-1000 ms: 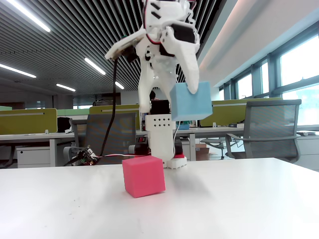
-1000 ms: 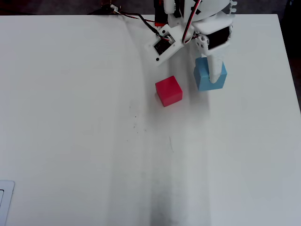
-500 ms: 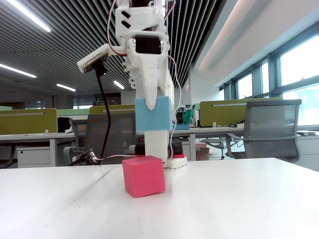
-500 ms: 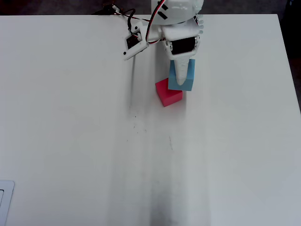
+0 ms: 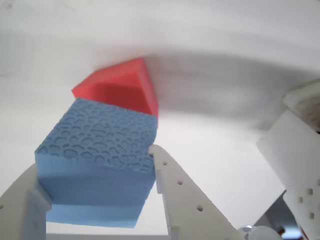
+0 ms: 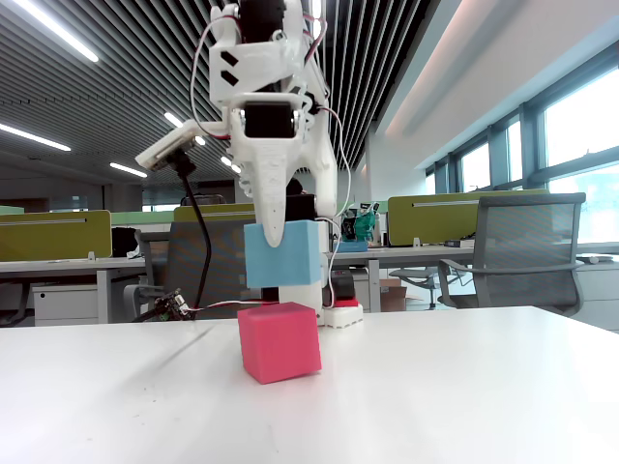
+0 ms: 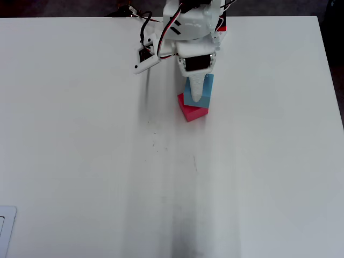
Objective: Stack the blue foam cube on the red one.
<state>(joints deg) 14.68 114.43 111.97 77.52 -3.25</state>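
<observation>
We see the gripper (image 6: 275, 232) clenched on the blue cube (image 6: 282, 253), which hangs in the air clear of the table (image 6: 464, 387) in the fixed view. The red cube (image 6: 280, 341) sits on the table just below it, a gap between them. From overhead, the blue cube (image 7: 198, 92) overlaps part of the red cube (image 7: 192, 112).

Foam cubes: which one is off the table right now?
The blue cube, clamped in the gripper and held in the air. The red cube sits on the table just below it.
</observation>
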